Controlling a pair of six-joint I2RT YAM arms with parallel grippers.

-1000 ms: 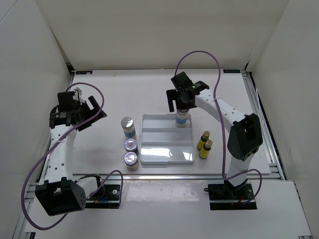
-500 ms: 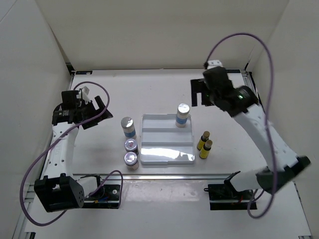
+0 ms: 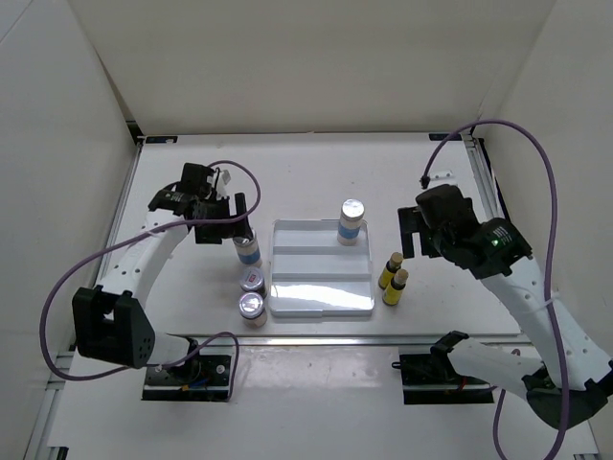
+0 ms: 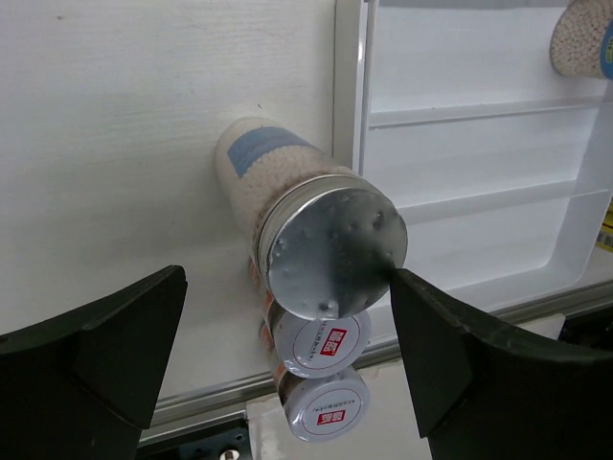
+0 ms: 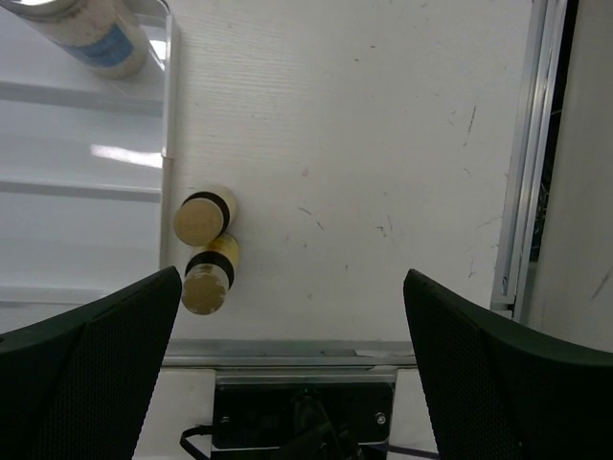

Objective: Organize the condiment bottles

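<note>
Left wrist view: left gripper (image 4: 287,283), fingers spread wide, hangs above an upright white bottle (image 4: 326,251) (cap up, long axis vertical) just beside the tray (image 4: 460,163); right gripper (image 5: 287,287) likewise parted.

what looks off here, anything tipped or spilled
Nothing stands out or has spilled. One white bottle stands upright on the tray's back step; the other white bottle, both jars and both yellow bottles stand upright beside the tray.
</note>
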